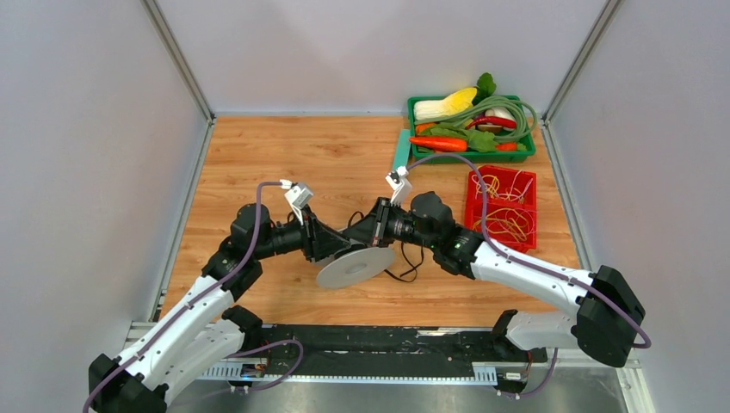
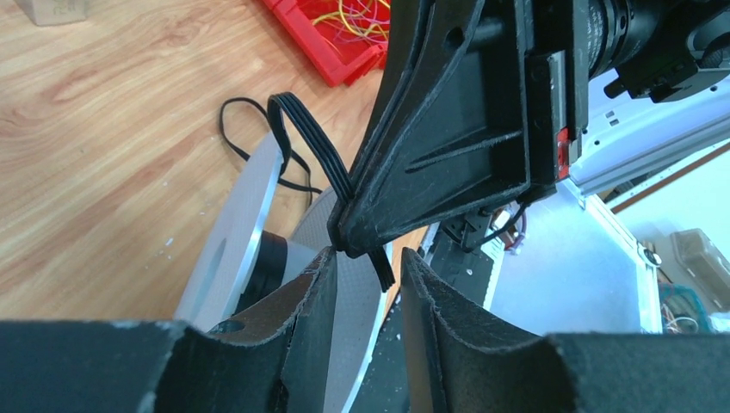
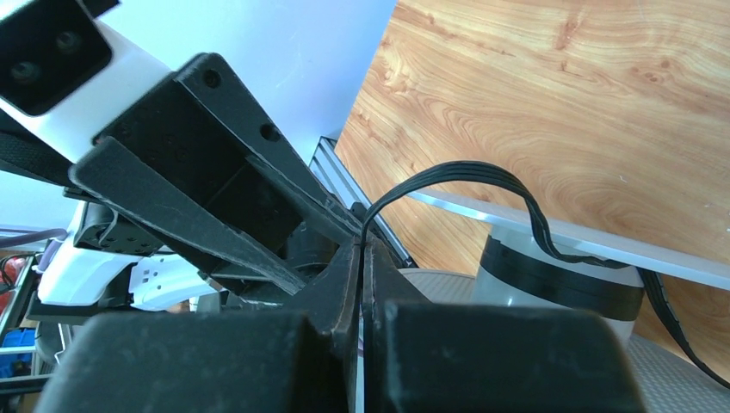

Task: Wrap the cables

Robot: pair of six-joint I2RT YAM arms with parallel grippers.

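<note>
1. The right claw [image 3: 361, 247] is pressed together on the flat black cable [image 3: 465, 169], above a grey spool [image 1: 353, 268] midway along the desk [image 1: 258, 155], nearer its front edge.
2. The left claw [image 2: 368, 256] stands apart, with the cable's end hanging between its fingers.
3. The cable arches from the right claw down to the spool's hub.
</note>
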